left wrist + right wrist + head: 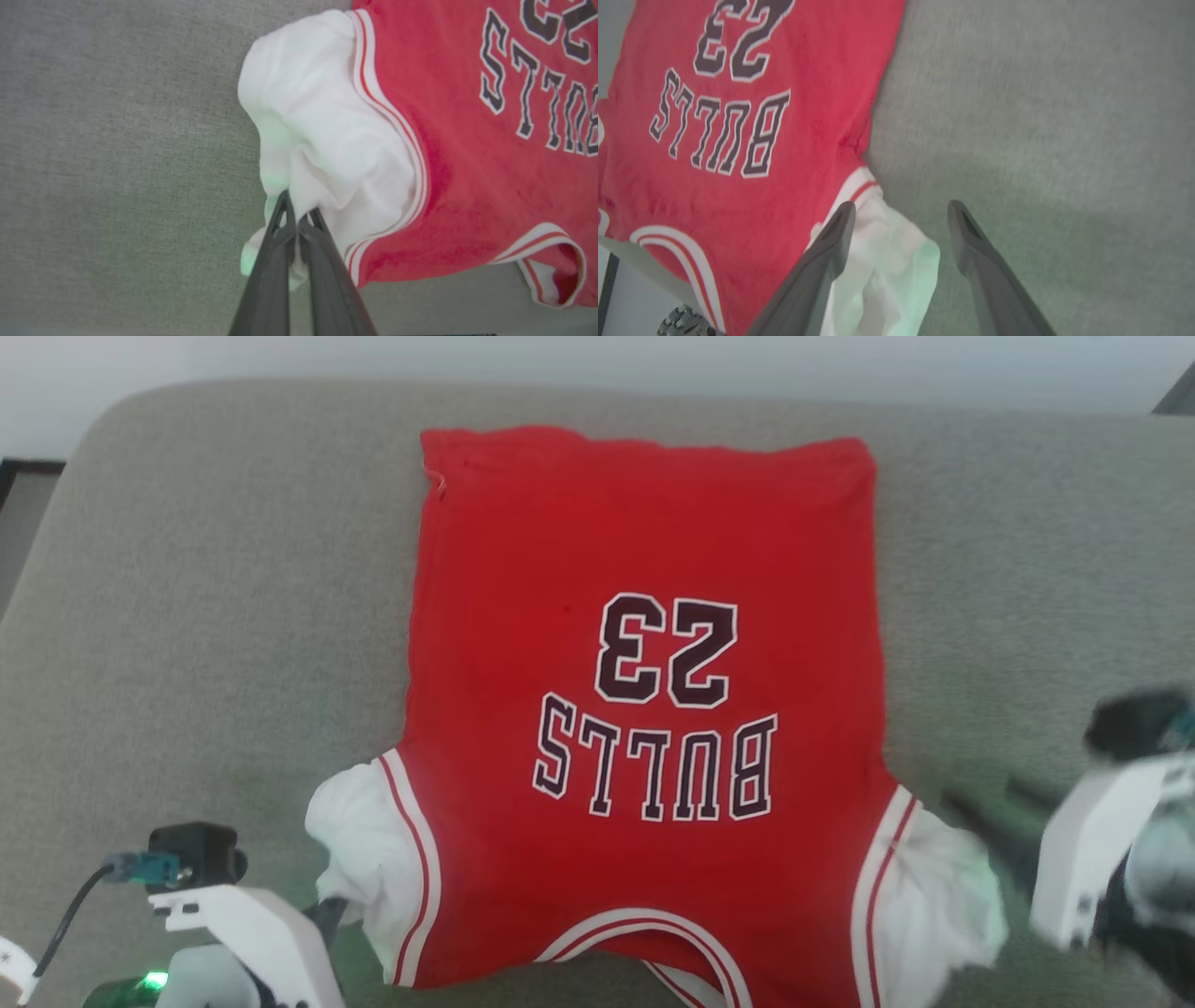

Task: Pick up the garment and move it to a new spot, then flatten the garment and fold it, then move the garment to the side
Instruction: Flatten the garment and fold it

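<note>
The left pincer is shut tight on the crumpled white sleeve at its tips. The right pincer stands wide open, holding nothing, with the other sleeve just beside its fingers. Ahead of both, the shirt runs lengthwise away, flat on the grey cushion.

Black block characters edged in white stand on the chest of a red jersey: the number "23" and, nearer the collar, the word "BULLS". Both read upside down in the head view. The right wrist view shows "BULLS" whole, with "23" cut by the top edge. The left wrist view catches the word's later letters at its right edge.
</note>
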